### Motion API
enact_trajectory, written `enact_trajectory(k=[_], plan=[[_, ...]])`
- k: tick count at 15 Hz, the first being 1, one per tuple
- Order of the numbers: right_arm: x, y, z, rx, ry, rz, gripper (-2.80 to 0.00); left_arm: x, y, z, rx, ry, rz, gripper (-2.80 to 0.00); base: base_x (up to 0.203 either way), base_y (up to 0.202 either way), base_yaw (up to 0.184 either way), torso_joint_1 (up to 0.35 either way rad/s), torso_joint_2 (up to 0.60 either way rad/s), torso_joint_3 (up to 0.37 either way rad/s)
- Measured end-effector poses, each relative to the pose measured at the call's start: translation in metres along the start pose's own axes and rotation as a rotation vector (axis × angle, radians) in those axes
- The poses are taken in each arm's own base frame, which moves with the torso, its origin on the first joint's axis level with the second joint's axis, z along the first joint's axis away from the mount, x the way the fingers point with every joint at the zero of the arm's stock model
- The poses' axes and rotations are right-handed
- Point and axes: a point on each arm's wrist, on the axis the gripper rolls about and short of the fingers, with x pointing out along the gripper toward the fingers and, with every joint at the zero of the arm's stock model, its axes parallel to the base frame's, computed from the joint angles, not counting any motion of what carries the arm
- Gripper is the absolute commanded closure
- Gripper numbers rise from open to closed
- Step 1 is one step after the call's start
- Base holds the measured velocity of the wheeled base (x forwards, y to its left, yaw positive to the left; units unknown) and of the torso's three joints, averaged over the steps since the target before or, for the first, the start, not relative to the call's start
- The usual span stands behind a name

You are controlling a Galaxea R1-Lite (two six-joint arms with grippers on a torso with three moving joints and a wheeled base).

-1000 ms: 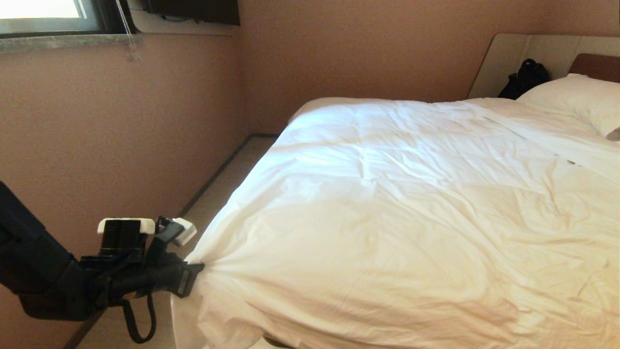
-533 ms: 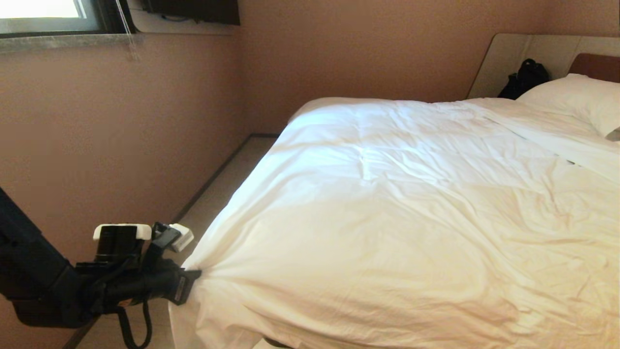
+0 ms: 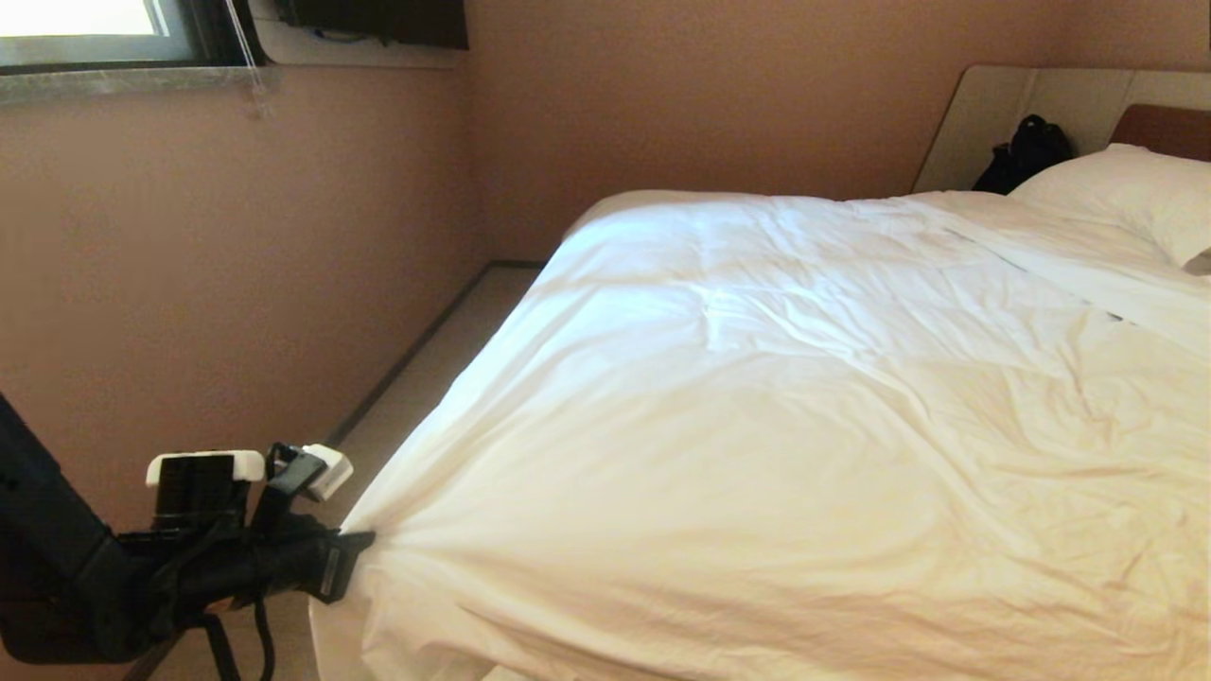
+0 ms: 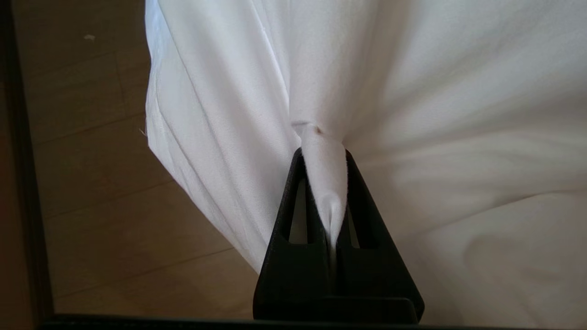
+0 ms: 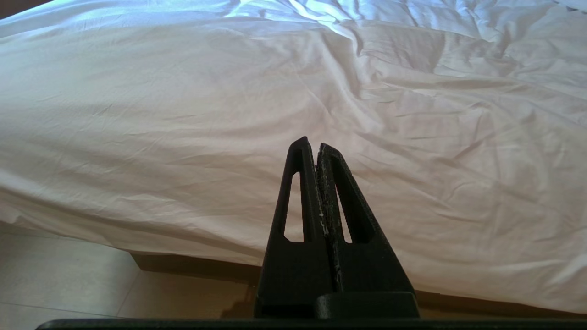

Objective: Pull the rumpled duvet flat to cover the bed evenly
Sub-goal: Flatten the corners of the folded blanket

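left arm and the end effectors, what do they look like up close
The left arm is matt black, with a white-capped black cylinder and a white block above the wrist and black cables looping beneath. The left end effector and right end effector each have two black tapered fingers with a long slot; the right one's inner faces show whitish scuffing.

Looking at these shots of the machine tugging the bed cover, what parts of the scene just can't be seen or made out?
- Mattress and sheet: head view, hidden under the thin white duvet.
- White pillow and brown headboard: head view, cut off by the right edge.
- Dark bed base: right wrist view, mostly hidden by overhanging duvet.
- Black object at the bedhead: head view, too small to identify.
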Motion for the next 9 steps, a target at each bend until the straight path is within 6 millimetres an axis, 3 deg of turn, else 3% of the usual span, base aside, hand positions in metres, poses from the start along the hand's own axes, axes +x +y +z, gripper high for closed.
enact_trajectory(k=[9], plan=[[0.0, 0.0, 0.0, 0.0, 0.0, 0.0, 0.0, 0.0038, 0.0005, -0.0033, 0.003, -0.013, 0.004, 0.0, 0.0, 0.0, 0.0, 0.0, 0.0, 0.0]])
